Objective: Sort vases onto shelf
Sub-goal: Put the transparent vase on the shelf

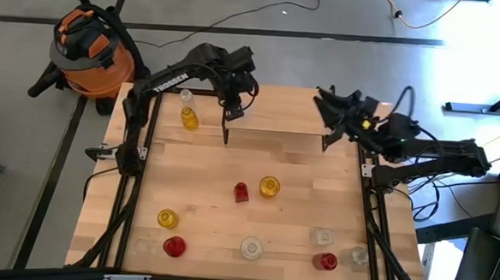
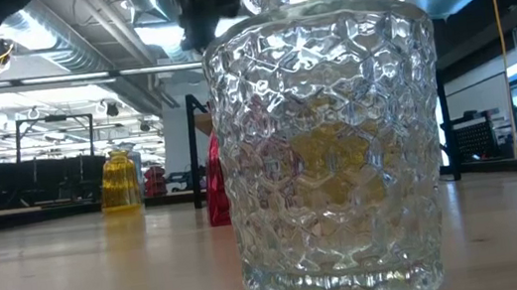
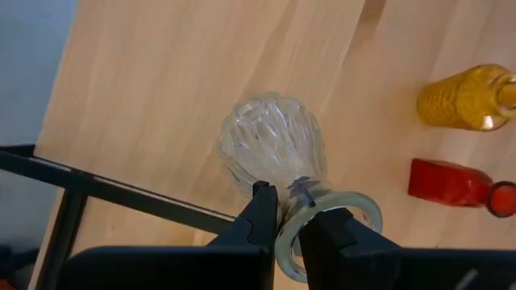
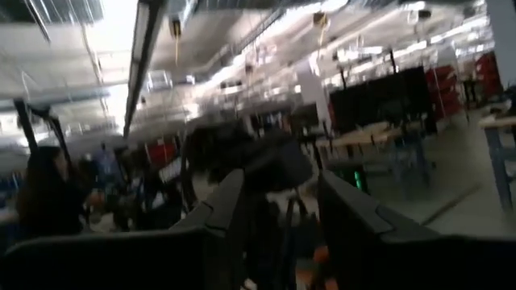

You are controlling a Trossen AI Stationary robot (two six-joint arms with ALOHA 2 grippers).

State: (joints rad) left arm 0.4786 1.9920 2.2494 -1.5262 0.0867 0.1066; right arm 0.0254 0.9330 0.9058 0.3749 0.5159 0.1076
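Between the left gripper (image 3: pixel 289 221) fingers sits a clear vase's (image 3: pixel 270 145) rim; gripped.

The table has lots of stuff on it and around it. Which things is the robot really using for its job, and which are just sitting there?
For the job:
- left gripper, shut on the clear ribbed vase by its rim
- shelf
- yellow vase, red vase, big clear vase

Just there:
- orange shop vacuum on the floor
- right gripper, holding nothing
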